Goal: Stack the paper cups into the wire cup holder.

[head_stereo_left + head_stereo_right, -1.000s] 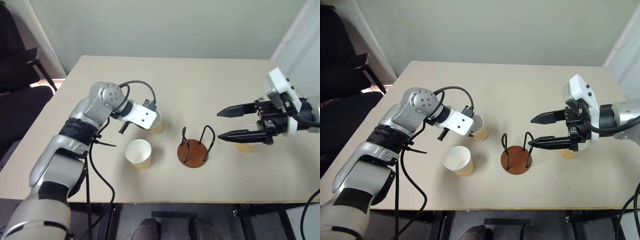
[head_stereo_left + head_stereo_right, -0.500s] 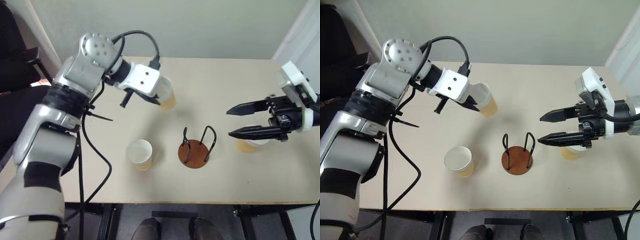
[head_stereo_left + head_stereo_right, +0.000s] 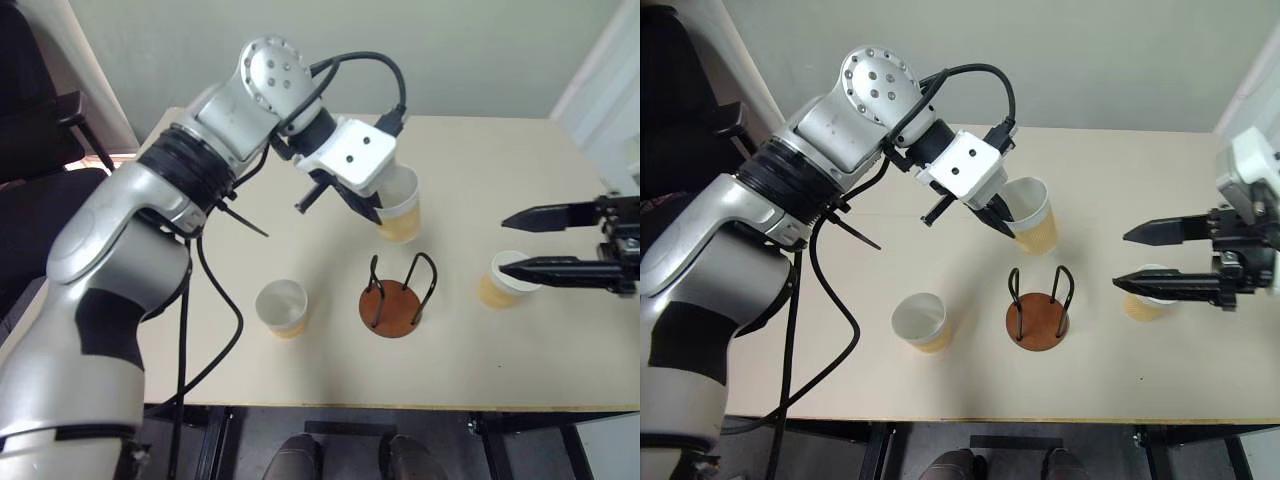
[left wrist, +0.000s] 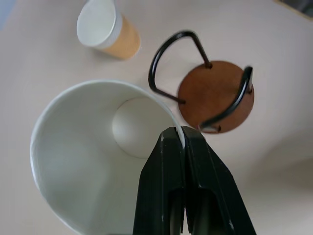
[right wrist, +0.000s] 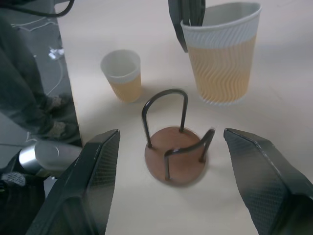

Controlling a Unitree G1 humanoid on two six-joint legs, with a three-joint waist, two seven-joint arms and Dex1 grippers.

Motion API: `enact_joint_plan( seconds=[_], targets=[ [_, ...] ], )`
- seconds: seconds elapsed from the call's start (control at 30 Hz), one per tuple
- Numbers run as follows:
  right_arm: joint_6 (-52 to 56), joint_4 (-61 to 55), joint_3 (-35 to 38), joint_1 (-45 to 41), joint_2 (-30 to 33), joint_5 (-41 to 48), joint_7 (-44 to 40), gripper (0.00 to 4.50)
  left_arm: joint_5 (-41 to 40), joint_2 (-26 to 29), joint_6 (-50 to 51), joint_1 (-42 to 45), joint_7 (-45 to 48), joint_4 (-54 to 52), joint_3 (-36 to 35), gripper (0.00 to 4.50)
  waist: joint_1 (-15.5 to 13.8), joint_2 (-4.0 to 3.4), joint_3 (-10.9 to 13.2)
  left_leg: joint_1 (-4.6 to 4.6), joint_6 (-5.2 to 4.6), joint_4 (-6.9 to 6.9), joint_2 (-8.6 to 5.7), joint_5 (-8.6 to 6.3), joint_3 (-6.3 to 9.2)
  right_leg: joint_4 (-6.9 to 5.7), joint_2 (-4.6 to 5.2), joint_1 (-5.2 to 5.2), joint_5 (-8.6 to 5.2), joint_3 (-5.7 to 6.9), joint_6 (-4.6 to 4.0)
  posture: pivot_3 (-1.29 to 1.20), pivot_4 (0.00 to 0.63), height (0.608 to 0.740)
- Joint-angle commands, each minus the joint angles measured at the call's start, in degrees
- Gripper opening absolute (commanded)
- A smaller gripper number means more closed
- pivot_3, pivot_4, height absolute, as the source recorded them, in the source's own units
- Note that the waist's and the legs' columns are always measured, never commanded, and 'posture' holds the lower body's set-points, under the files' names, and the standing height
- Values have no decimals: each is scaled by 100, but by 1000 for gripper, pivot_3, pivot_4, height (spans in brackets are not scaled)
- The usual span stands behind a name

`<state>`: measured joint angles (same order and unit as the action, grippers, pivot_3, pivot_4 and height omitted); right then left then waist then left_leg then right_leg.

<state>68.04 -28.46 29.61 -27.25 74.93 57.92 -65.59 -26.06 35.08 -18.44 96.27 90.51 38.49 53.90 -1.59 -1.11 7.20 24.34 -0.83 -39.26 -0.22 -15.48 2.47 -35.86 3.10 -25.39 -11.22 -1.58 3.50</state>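
Holding one cup (image 3: 401, 205) off the tabletop (image 3: 330, 140): left gripper (image 3: 1002, 218) has its jaws pinched tight on the rim, one finger inside the cup, one outside. Cup hangs upright, up and just behind the holder (image 3: 392, 296), not over it yet.

Holder sits mid-tabletop, empty. Round reddish-brown disc base, two thin black wire loops standing upright on it, separate arches facing each other, seen from the wrist view.

Second cup (image 3: 281, 307) stands upright on the tabletop to the left of the holder, well apart from it. Third cup (image 3: 501, 279) stands upright to the right of the holder, near the right gripper (image 3: 505, 242).

Right gripper: jaws wide, gripping nothing, fingers slanting down and pointing toward the holder. In the head views its lower finger overlaps the third cup; can't tell if it touches.

Nothing stands between the held cup and the holder's loops. Left arm's black cable (image 3: 970, 75) loops above the wrist, clear of the cups.

Materials: cups are tapered paper, white inside and at the rim, tan-yellow band with a wavy embossed rib pattern round the lower outside. Tabletop is plain matte beige, smooth. Black chair (image 3: 40, 130) at the far left beside the tabletop, grey wall behind.
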Motion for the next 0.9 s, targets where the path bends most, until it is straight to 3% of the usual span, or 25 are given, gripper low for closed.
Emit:
enact_joint_plan(
  seconds=[0.03,0.2,0.47,0.9],
  targets=[
    [232,-296,685,203,50,264,208,3521,-517,54,-72,303,199,-166,277,37,-1,-1,0,-1,-1,-3,1,-2,0,0,2,0,-1,-3,2,0,150,740],
    [366,-492,1134,540,29,425,430,3521,-1015,126,-6,497,199,-367,720,37,-14,-4,2,3,-6,-21,-3,-6,0,-6,0,1,-3,-3,9,0,150,740],
    [269,-555,1326,782,37,532,638,3521,-1173,373,-181,604,199,-653,1401,37,-4,-17,0,7,-26,-74,-1,-33,-4,-11,-6,15,-4,-8,24,0,150,740],
    [-13,-539,1286,950,134,423,692,3521,-851,248,-262,260,199,-776,1387,37,-5,-23,-1,12,-38,-79,-7,-42,-5,-6,0,20,-12,-6,44,0,150,740]
  ],
)
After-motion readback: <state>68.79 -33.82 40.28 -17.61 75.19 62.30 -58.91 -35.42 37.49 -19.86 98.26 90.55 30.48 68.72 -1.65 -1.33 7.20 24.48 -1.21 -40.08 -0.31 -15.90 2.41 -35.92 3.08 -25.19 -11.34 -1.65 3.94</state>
